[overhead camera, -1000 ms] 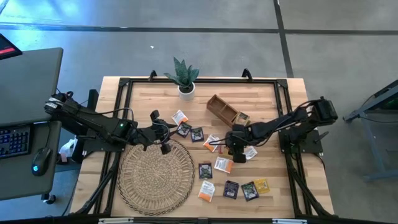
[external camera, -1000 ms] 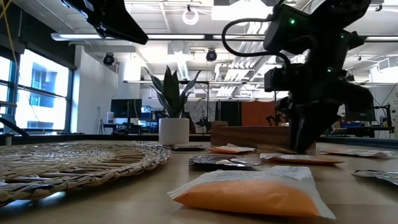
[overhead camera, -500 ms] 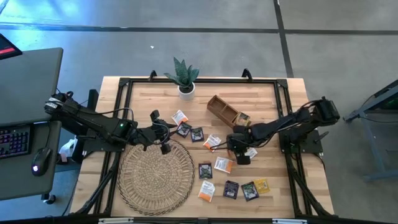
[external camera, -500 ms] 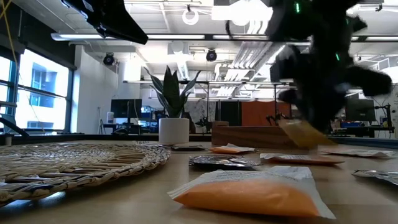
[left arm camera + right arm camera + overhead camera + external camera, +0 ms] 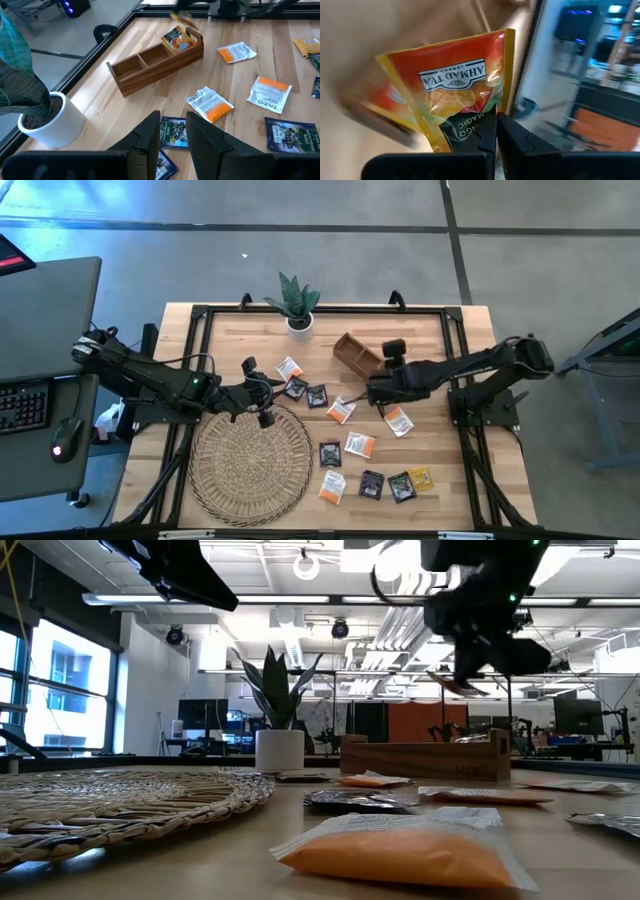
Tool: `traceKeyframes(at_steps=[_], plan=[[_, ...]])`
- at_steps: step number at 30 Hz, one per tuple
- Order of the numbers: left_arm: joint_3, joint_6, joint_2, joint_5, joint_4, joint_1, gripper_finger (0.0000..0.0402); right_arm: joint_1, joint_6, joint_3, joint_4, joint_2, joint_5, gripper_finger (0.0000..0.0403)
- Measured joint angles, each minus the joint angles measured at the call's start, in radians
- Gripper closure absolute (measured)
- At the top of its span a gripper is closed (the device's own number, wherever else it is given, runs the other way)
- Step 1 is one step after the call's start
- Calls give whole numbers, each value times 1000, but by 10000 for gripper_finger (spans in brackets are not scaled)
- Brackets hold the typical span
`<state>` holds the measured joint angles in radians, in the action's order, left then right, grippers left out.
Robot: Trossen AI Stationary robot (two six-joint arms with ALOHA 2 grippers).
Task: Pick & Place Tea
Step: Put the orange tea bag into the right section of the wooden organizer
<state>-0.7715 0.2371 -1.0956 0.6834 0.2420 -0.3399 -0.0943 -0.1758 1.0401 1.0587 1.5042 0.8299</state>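
Several small tea sachets lie flat on the wooden table, among them an orange-and-white one (image 5: 359,444) and a dark one (image 5: 371,483). My right gripper (image 5: 372,390) hangs above the table beside the brown divided tray (image 5: 360,355), shut on an orange-and-yellow sachet (image 5: 455,85). The tray's right end compartment holds another sachet (image 5: 177,40). My left gripper (image 5: 265,416) hovers open over the far edge of the round woven mat (image 5: 250,465), above dark sachets (image 5: 172,134), holding nothing. My right gripper pinches the orange-and-yellow sachet between its two fingers at its dark printed end (image 5: 470,131). The fingers come slanting down from the table's right side. The sachet is lifted clear of the table and sticks out beyond the fingertips, tilted (image 5: 455,684).
A potted plant (image 5: 298,305) stands at the far edge, left of the tray. The mat fills the near left of the table. A black metal frame (image 5: 200,315) runs around the tabletop.
My right gripper has risen from the table with the orange-and-yellow sachet, gone toward the far edge and the tray, and tipped from pointing down to slanting. The sachet is now lifted clear.
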Motion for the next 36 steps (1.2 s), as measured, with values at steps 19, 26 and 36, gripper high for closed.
traceKeyframes(at_steps=[19,26,36], plan=[[0,-1,0,13,0,0,310,99,-383,-42,-149,10,-155,384],[0,-1,0,15,0,0,310,142,-383,-42,-151,10,-141,360],[0,-1,0,11,0,0,310,137,-372,-42,-160,10,-162,321]])
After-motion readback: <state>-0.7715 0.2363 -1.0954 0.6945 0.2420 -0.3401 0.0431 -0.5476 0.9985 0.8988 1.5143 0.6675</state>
